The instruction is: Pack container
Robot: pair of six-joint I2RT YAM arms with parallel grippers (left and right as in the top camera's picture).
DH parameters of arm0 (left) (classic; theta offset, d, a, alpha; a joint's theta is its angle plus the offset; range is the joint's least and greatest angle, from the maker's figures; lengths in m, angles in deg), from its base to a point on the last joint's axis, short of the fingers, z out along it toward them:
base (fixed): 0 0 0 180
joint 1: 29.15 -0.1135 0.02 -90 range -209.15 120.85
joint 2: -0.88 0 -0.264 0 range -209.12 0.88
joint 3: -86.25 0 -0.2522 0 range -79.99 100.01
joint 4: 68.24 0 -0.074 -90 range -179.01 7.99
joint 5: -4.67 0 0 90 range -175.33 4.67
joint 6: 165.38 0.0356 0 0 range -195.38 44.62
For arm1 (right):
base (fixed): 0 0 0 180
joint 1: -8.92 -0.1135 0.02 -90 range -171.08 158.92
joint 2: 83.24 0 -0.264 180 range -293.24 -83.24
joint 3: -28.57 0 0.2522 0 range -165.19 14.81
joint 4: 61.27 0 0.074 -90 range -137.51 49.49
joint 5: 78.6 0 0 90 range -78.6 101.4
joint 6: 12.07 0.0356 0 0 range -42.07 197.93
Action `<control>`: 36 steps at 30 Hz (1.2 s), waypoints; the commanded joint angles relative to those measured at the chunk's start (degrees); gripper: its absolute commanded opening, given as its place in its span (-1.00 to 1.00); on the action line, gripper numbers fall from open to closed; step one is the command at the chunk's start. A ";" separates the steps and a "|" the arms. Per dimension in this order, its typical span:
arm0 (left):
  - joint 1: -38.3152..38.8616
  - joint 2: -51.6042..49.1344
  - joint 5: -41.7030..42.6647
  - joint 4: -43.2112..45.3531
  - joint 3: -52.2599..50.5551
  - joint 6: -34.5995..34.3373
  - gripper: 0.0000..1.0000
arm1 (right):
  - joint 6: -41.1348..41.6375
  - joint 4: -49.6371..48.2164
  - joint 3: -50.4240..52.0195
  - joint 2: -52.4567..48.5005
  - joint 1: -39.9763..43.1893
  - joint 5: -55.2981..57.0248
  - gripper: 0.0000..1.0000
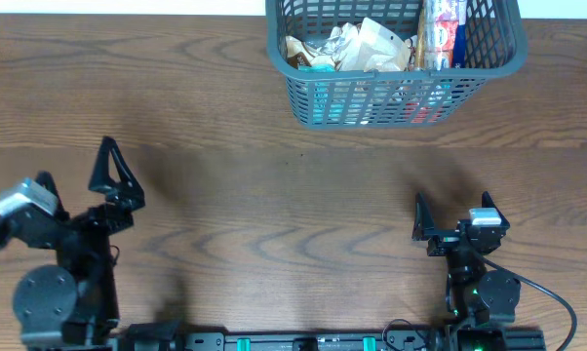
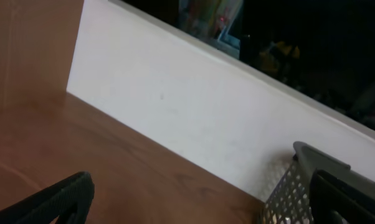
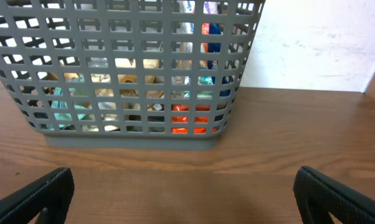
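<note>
Well back from the packed grey-blue slotted plastic basket point(image 1: 391, 97), the left gripper point(image 1: 118, 180) moves and the right gripper point(image 1: 454, 219) waits, both spread and empty, best held clear of its rim.

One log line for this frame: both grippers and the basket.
left gripper: open, empty | right gripper: open, empty | basket: upright, far side of table, snack packets inside

No legible text, label, brand, number or sign in any view. Only blurred patches of red, blue and teal print on the packets point(image 1: 357, 44) inside the container point(image 1: 391, 99), too small to read from overhead and broken up by the lattice wall in the right wrist view.
</note>
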 commanded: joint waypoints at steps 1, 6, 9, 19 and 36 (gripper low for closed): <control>-0.28 3.74 0.76 3.15 -4.94 -1.64 0.98 | 0.35 0.24 0.15 0.37 -0.59 0.59 0.98; -0.28 8.66 0.76 12.74 -13.84 -2.29 0.98 | 0.35 0.24 0.15 0.37 -0.59 0.59 0.99; -0.28 11.21 0.76 18.60 -18.27 -2.27 0.98 | 0.35 0.24 0.15 0.37 -0.59 0.59 0.99; -0.28 16.24 0.74 26.64 -25.38 -2.29 0.97 | 0.35 0.24 0.15 0.37 -0.59 0.59 0.99; -0.28 22.82 0.74 29.86 -32.30 -4.37 0.98 | 0.35 0.24 0.15 0.37 -0.59 0.59 0.99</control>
